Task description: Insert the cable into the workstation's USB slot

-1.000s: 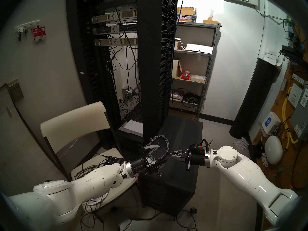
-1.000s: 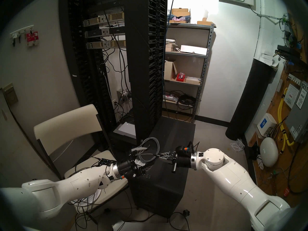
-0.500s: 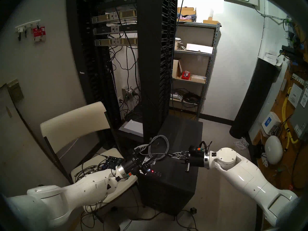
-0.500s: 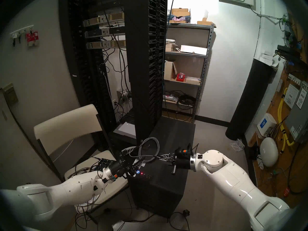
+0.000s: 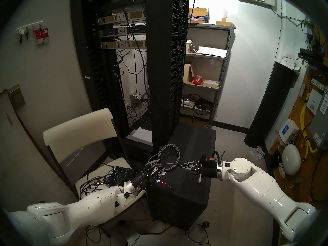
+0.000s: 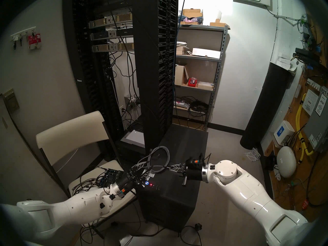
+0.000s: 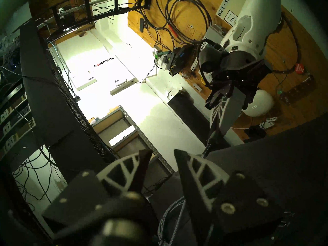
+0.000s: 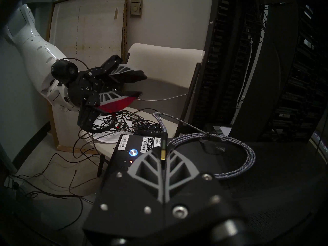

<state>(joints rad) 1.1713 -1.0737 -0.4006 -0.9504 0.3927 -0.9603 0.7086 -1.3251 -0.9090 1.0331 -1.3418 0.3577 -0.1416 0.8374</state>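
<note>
We see the cable (image 8: 229, 142), a light-grey braided lead, lying in a loose coil on the top panel of the workstation (image 8: 266, 169), the black tower beside the chair (image 5: 74, 130). The right gripper (image 8: 162, 157) is clenched on 1 plug end (image 8: 163, 148); the dark plug body with its gold tip sits pinched between the 2 fingertips and points back toward the gripper's own palm. The left gripper (image 7: 162, 152) is released, jaws parted with nothing between them, hovering just beside the front-left corner of the tower, near the coil but apart from it. We judge the cable light and floppy: braid bends freely, gives no push along its length, and the coil may drag or snag as the plug moves. So the only good hold is the rigid plug body, close behind the metal tip, which is about where the right pincer has it. Braid looks grippy, the plug shell smoother, so it may twist in the pads if pushed off-axis. The USB slots (image 5: 169, 185) sit on the front edge of the top, right of the red LED (image 5: 162, 182); they look small, and the tip looks thin enough to bend if jammed crooked. We cannot tell the plug's flip orientation from here.
</note>
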